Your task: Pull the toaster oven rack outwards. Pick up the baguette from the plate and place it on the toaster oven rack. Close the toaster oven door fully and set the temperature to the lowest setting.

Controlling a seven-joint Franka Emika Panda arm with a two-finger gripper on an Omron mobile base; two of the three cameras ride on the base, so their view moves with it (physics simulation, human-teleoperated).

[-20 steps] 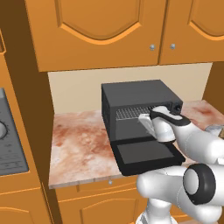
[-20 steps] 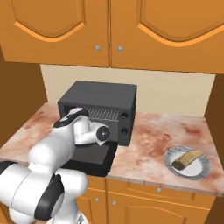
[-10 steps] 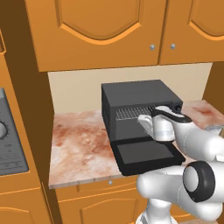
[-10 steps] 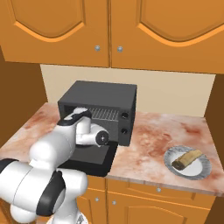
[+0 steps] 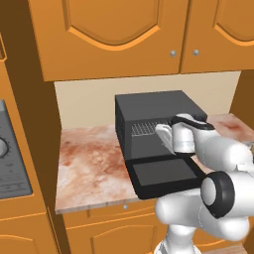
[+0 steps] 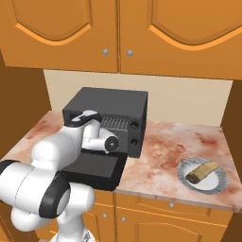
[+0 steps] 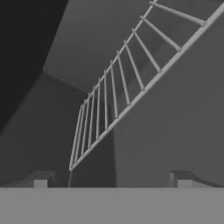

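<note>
The black toaster oven stands on the counter with its toaster oven door folded down flat. The wire toaster oven rack sits inside the cavity. My gripper is open at the oven mouth, just short of the rack's front bar, with nothing between its fingertips. In the hand view the rack runs slantwise just ahead of the tips. The tan baguette lies on the pale plate at the right of the counter.
Marbled counter stretches left of the oven, ending at a tall wooden panel. Wooden cabinets hang above. Two round knobs sit on the oven's control strip. Bare counter lies between oven and plate.
The hand has crept a little further toward the oven cavity and the rack. The jaws stay wide open; oven, door, baguette and plate have not moved.
</note>
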